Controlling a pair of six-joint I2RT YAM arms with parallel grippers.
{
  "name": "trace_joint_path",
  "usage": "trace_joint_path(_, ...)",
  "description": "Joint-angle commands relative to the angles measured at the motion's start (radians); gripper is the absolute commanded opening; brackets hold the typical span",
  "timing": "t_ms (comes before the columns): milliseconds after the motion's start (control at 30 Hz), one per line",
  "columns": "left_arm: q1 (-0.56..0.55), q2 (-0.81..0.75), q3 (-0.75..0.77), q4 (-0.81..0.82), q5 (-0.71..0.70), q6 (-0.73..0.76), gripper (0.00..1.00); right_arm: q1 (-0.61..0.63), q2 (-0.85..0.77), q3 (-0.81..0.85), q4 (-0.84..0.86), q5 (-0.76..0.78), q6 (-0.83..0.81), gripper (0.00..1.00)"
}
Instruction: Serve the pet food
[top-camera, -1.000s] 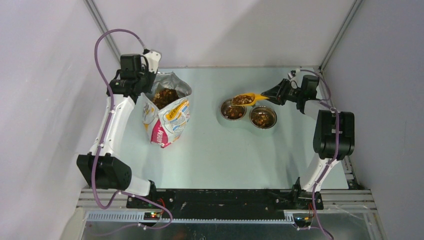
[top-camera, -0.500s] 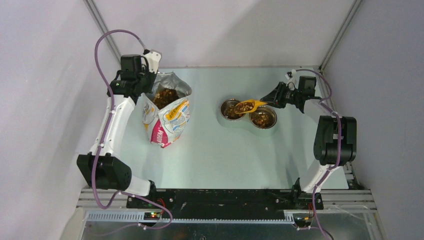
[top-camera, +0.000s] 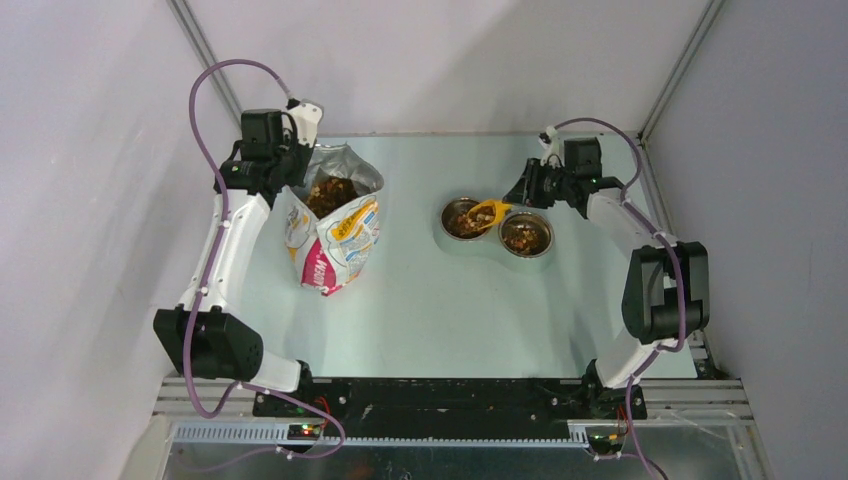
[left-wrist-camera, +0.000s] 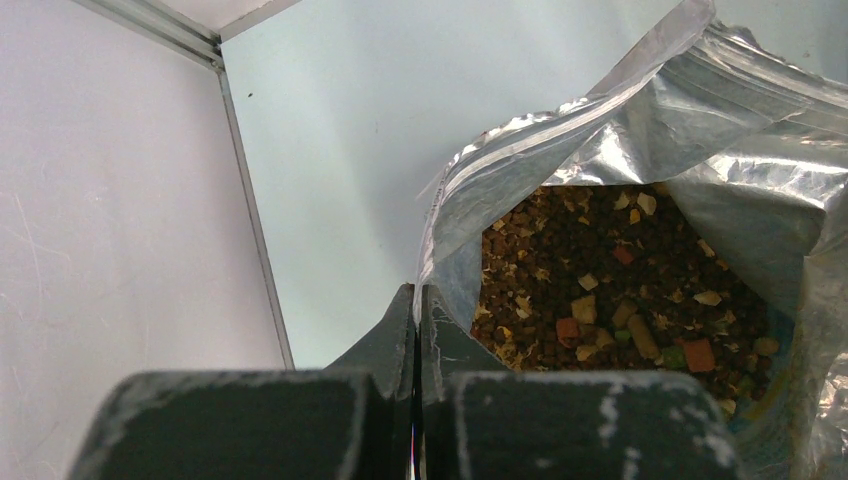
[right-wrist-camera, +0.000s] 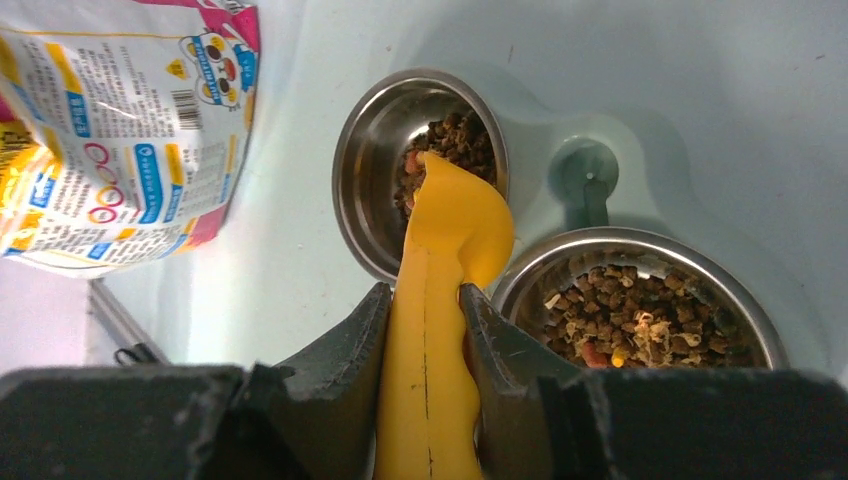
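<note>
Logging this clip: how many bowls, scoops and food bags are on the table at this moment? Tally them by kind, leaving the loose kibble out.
Steel bowls: 2
Yellow scoop: 1
Foil bag: 1
Total: 4

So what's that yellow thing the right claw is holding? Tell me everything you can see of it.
It is a smooth yellow plastic scoop, a narrow handle widening into a rounded end, with a thin seam line down its back. The right claw clamps the handle between both fingers. The scoop tilts tip-down over the left round steel bowl, above the brown dry kibble there. Whether it touches the kibble cannot be told.
</note>
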Motion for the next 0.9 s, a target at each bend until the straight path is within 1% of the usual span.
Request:
trace_joint_path(0,0.011,-0.004,-0.021,-0.002,0.015,-0.005,0.0,0.048,-0.034,0.089,-0.102,0.255,-0.125,0.0)
trace_joint_path(200,0.011,-0.006,-0.028,-0.009,0.04,-0.005,0.0,0.102,0.007,0.171,-0.137,0.353,-0.169,0.0)
trace_joint_path(367,0.01,-0.008,-0.027,-0.011,0.041,-0.005,0.0,0.14,0.049,0.235,-0.158,0.393,-0.21,0.0)
trace_joint_path(500,0.01,-0.008,-0.027,-0.012,0.04,-0.002,0.0,0.191,0.052,0.27,-0.161,0.446,-0.252,0.0)
trace_joint_path(633,0.01,-0.011,-0.028,-0.014,0.042,0.0,0.0,0.236,0.034,0.267,-0.168,0.493,-0.312,0.0)
trace_joint_path(867,0.01,-0.023,-0.04,-0.014,0.045,0.003,0.0,0.29,-0.03,0.223,-0.175,0.525,-0.381,0.0)
